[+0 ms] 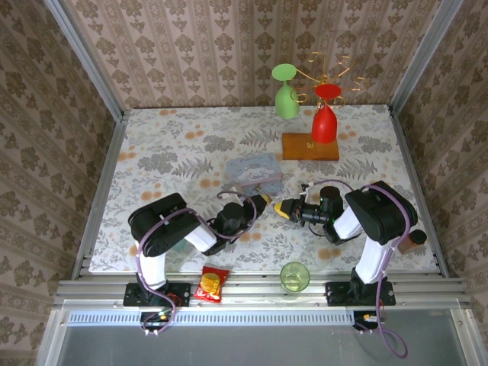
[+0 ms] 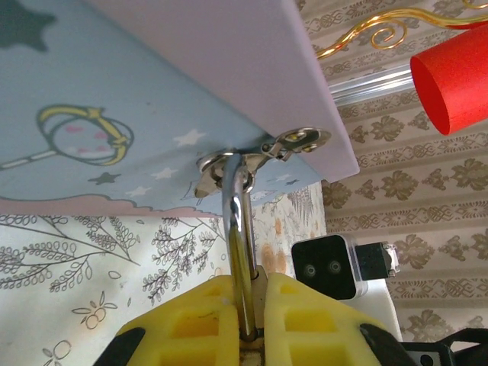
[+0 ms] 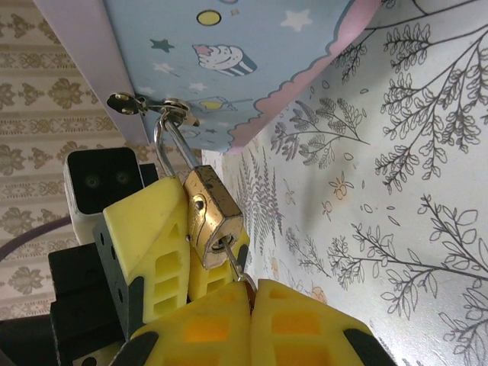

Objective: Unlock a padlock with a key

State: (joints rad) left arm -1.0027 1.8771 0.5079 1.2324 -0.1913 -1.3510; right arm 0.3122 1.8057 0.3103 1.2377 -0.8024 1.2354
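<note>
Right pincer [image 3: 248,314]: clenched on the key [image 3: 233,256]. Only the thin shaft shows, running from between the yellow tips into the end of the padlock farthest from the tin.
Left pincer [image 2: 248,324]: clenched on the padlock from the opposite side, with the shackle [image 2: 238,221] rising out between its fingers toward the tin.
Padlock [image 3: 213,210]: hangs just off the tin's front edge, held between the two pincers, its brass body tilted.
Shackle state: threaded through the hasp [image 2: 263,152], and both legs look seated in the body, so it reads as locked.
Tin [image 3: 229,61]: sits on the counter [image 3: 396,191] just beyond both pincers, its hasp side facing them.
Step in hand: key appears inserted, with the turn not yet made. How deep it sits cannot be told.
Next move: likely a roll of the right wrist about the key's axis while the left grip keeps the body from twisting with it.
After that: a pull of the body away from the tin should spring the shackle.
Risk: the key is thin and held by its end. An off-axis twist could slip it in the grip or drag the tin.
</note>
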